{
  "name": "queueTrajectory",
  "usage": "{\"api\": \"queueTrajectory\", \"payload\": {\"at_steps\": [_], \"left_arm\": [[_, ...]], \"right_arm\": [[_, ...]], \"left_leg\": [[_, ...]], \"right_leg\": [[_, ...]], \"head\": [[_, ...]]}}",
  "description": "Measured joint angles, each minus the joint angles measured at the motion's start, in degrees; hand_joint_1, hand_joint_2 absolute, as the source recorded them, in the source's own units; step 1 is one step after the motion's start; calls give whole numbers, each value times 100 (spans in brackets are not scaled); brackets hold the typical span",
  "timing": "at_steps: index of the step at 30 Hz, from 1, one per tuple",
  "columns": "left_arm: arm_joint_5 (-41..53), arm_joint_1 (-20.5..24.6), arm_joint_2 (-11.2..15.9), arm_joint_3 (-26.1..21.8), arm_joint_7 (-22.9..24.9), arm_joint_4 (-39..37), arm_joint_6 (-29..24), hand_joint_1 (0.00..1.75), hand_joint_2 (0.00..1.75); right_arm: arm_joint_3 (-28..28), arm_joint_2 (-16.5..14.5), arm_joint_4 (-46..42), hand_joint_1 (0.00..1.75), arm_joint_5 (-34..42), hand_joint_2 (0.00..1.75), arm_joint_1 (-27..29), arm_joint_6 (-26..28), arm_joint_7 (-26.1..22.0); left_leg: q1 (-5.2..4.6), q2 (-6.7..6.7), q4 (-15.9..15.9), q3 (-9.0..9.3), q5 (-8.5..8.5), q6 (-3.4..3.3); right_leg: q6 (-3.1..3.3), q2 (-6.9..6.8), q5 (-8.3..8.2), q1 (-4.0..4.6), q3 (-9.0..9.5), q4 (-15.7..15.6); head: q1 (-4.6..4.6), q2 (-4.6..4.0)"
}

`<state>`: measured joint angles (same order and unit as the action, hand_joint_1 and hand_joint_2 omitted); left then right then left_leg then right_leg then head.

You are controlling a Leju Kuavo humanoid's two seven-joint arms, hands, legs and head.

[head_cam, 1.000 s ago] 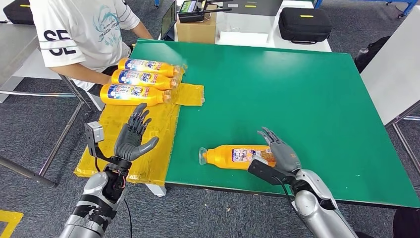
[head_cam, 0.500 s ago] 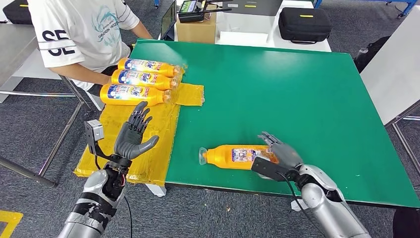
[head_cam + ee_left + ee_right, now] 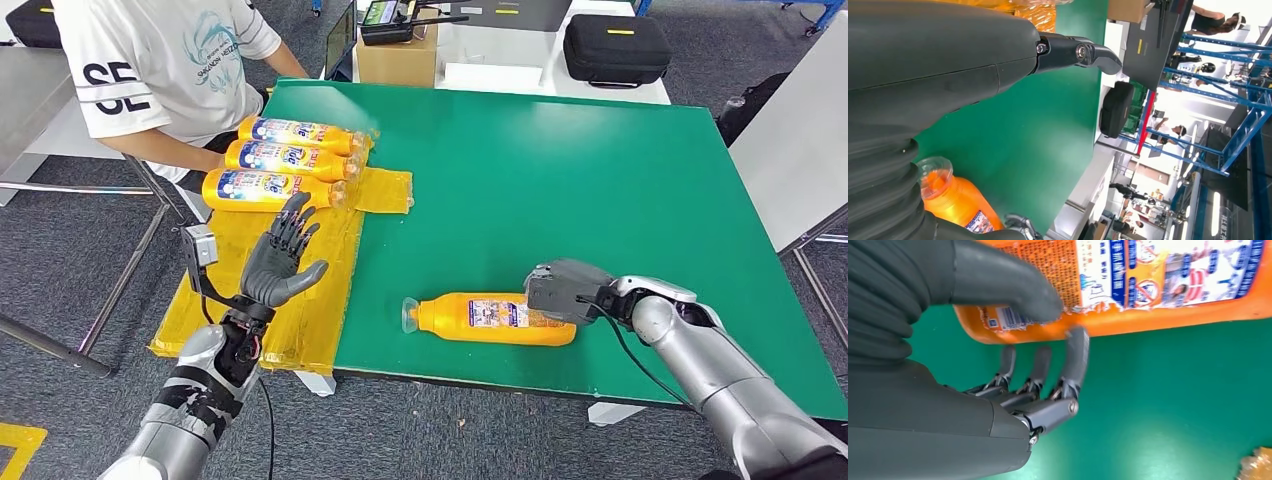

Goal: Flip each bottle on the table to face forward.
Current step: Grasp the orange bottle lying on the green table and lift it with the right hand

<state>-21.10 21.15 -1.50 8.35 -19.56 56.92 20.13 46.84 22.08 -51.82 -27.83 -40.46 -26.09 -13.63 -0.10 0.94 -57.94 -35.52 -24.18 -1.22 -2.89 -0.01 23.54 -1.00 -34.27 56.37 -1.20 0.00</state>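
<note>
- The right robot hand (image 3: 562,290) closed its fingers beside the base end of a smooth orange plastic bottle (image 3: 487,318) lying on the flat green counter (image 3: 560,180).
- The left robot hand (image 3: 277,262) hovered, fingers spread, holding nothing.

Orange bottle (image 3: 490,318) lying, back-label up.

Four orange bottles lie on their sides in all: three side by side in a row at the far left, the nearest (image 3: 270,190), the middle one (image 3: 288,159) and the farthest (image 3: 300,133), and one bottle apart (image 3: 490,318) near the front edge of the one green bench (image 3: 560,170). Under the three lies one yellow sheet (image 3: 300,290). Beyond the bench stand one cardboard box (image 3: 396,58) and one black case (image 3: 614,48). One person (image 3: 160,60) is at the far left corner. Two robot hands show, the left hand (image 3: 277,262) and the right hand (image 3: 562,291).
</note>
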Motion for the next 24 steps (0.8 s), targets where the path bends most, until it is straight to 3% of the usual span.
{"api": "queueTrajectory", "payload": {"at_steps": [9, 10, 13, 14, 20, 24], "left_arm": [[-107, 66, 4, 52, -7, -143, 13, 0, 175], [-116, 71, 7, 59, -9, -152, 11, 0, 175], [-121, 76, 20, 77, -15, -160, -4, 0, 175], [-121, 76, 25, 79, -15, -159, -17, 0, 175], [-117, -25, 66, 78, 18, -64, -134, 0, 175], [-111, -107, 91, 73, 43, 49, -163, 0, 175]], "right_arm": [[572, 268, 104, 175, 631, 175, -287, 56, 171], [630, 308, 104, 160, 678, 175, -311, 101, 211], [750, 390, 104, 29, 763, 175, -333, 343, 364], [774, 399, 104, 0, 761, 175, -329, 459, 433], [822, 343, 104, 0, 464, 175, -210, 1373, 935], [756, 254, 100, 0, 258, 0, -154, 1632, 1054]], "left_leg": [[0, 1, 0, 0, 0, 0], [0, 1, 0, 0, 0, -1], [0, 1, 0, 0, 0, -1], [0, 0, 0, 0, 0, -1], [0, -1, 0, 0, -1, 0], [1, 1, 1, 1, -1, 0]], "right_leg": [[0, 0, 0, 0, 1, -1], [0, 0, 0, 0, 2, 0], [0, 0, 0, 0, 2, 0], [0, 0, 0, 0, 2, 0], [0, 0, 0, 1, 1, 0], [1, 0, 0, 1, 2, 0]], "head": [[-1, -1], [-1, -1], [0, 0], [0, 0], [-1, 0], [0, -1]]}}
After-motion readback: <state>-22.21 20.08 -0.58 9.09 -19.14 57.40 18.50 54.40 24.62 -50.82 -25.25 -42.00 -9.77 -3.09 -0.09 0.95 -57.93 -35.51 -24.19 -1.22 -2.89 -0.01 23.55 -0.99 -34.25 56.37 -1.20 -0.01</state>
